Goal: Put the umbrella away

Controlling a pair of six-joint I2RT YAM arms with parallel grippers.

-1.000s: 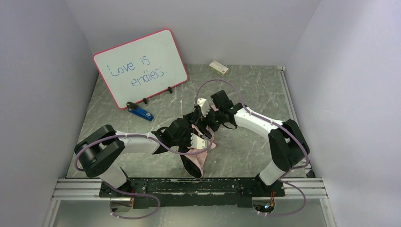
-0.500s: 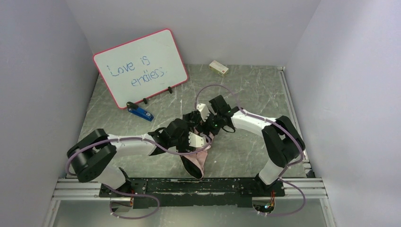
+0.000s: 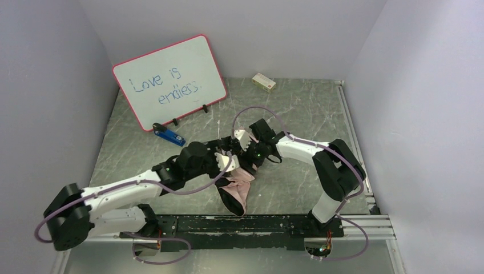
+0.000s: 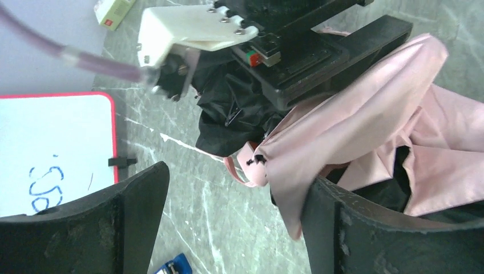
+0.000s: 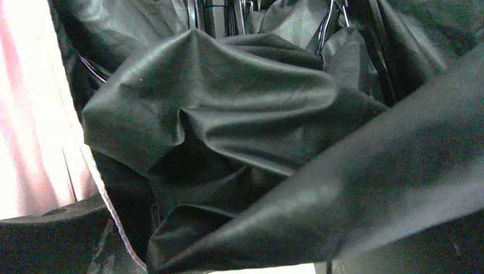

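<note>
- The umbrella [image 3: 237, 191] lies in a crumpled heap on the table [image 3: 297, 108], near the front edge and between the two arms. Its pale pink outside and black lining are both showing.
- By my judgement the job is at an early to middle stage. The canopy is collapsed, not spread, but the fabric is loose and bunched. It is not rolled, strapped or slipped into any cover that I can see.
- What looks left to do is gather the folds around the shaft, wind them tight, fasten the strap and set the bundle aside.
- The left gripper [image 4: 235, 177] is raised above the heap with its jaws spread wide. A flap of pink cloth hangs against one finger, and nothing is pinched between them.
- The right gripper [image 3: 246, 153] is pushed into the black lining from the far side. Its own camera sees almost nothing but dark fabric, so I cannot tell whether its jaws are gripping a fold or only resting in it.
- Count: one umbrella and two arms.
- Also on the table are one pink-framed whiteboard [image 3: 171, 80] with blue writing, propped at the back left, and one blue stapler [image 3: 169, 136] just in front of it.
- One small box [image 3: 264, 81] sits by the back wall.
</note>
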